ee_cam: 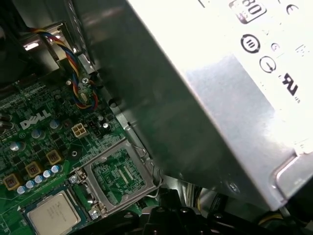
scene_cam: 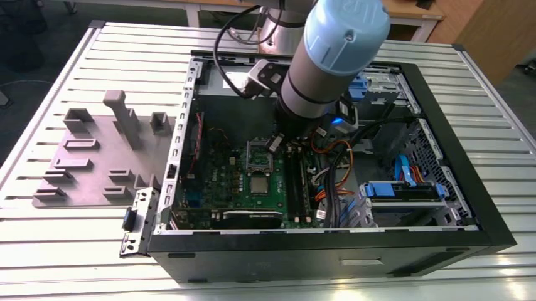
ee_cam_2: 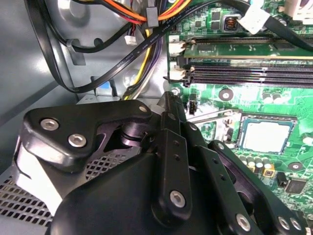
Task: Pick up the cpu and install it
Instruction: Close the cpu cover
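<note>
With your arm down inside the case (scene_cam: pixel 186 135), the cpu (scene_cam: pixel 258 184) lies flat on the green board, beside the open socket bracket (scene_cam: pixel 261 157); your hand (ee_cam_2: pixel 172 103) hangs over that bracket, cpu just off it, your grip shut and empty

A pale bench (scene_cam: pixel 75 251) of long metal slats fills most of the exterior view, its ribs running across the frame from left to right. Two things lie directly on it. At the left of the frame sits a grey-purple fixture plate (scene_cam: pixel 80 172) with raised blocks and upright posts. Just beside it, from the centre to the right of the frame, lies an open black computer case (scene_cam: pixel 335 257), its open side facing up.
</note>
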Action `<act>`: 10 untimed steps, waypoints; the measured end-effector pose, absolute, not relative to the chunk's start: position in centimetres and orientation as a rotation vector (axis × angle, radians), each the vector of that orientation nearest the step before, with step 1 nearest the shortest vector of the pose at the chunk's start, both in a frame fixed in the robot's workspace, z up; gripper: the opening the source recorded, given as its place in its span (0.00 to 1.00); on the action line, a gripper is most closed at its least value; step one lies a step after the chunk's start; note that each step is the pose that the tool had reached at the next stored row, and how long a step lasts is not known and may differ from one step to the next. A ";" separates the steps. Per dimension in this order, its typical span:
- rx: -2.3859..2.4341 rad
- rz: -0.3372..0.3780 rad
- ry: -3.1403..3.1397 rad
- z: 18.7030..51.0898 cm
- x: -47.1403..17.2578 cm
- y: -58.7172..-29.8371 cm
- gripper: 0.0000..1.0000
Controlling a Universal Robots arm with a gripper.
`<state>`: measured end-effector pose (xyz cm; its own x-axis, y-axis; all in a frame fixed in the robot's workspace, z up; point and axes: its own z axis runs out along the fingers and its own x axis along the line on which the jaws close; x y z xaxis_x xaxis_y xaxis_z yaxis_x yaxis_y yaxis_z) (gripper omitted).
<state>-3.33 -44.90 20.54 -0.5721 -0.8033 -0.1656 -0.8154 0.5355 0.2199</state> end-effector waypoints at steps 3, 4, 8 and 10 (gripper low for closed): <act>-1.431 0.425 2.714 20.7 -3.3 -44.9 0.11; -1.431 0.425 2.714 20.8 -3.3 -44.9 0.11; -1.432 0.422 2.715 20.9 -3.4 -45.0 0.11; -1.432 0.420 2.716 20.9 -3.4 -45.0 0.11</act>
